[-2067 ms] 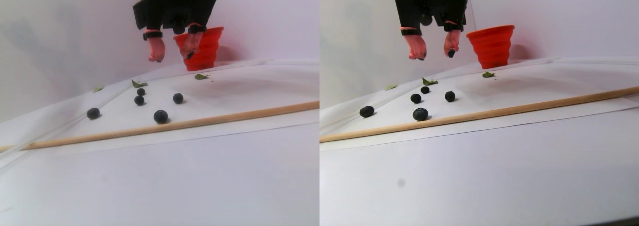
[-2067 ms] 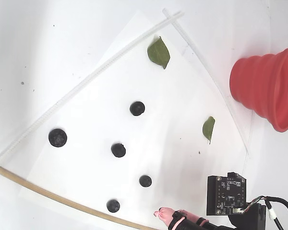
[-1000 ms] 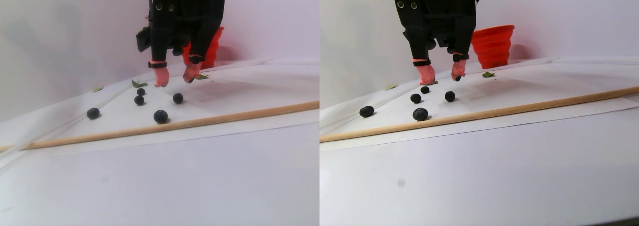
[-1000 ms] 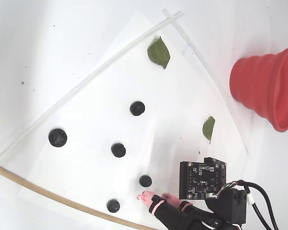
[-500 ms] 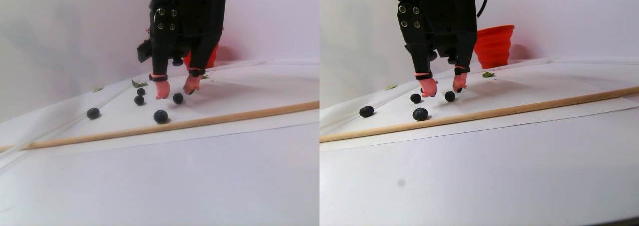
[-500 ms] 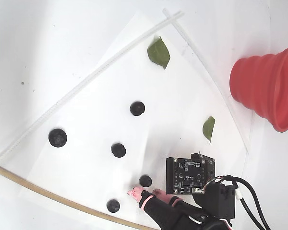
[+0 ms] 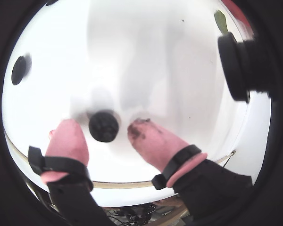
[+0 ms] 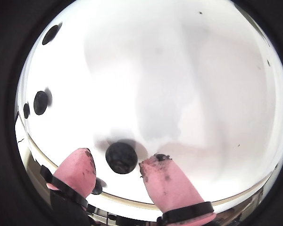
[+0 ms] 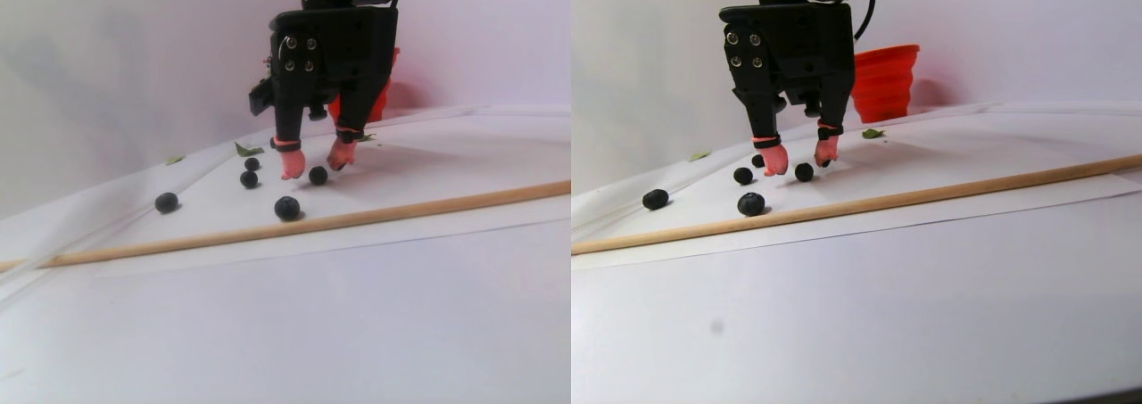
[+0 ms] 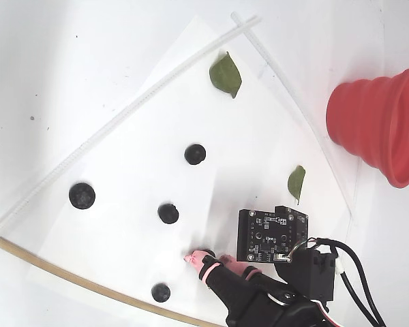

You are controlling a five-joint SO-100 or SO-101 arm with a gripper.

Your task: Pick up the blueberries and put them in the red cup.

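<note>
Although the gripper [image 7: 115,129] is lowered to the sheet, no berry has been grasped: in a wrist view one blueberry [image 7: 104,126] lies between the two pink-tipped fingers [image 7: 67,140], which stand spread with a gap on each side of it. A second berry [image 7: 19,69] shows at the left edge. Count here: three berries, one of them cut off at the top left edge, one green leaf [image 7: 221,21].

In another wrist view the same target berry [image 8: 121,157] sits between the parted fingers [image 8: 166,181], not clamped. Three more dark berries show at the left rim [image 8: 40,102]; the count there is uncertain because of lens distortion.

In the stereo pair view the gripper [image 9: 312,164] straddles a berry [image 9: 318,176] on the white paper. Five blueberries are counted, all on the surface. The red cup [image 9: 381,96] stands behind the arm, well apart from the berries. One wooden rod [image 9: 357,218] lies in front.

In the fixed view four berries are clear [image 10: 195,154]; the fifth is mostly hidden at the fingertips. The cup [image 10: 378,122] lies at the right edge, and its inside is partly visible. Two leaves [image 10: 225,74] and one rod [image 10: 68,279] are counted.

Judgement: the task is at its first grasp; all five berries appear still to be moved.
</note>
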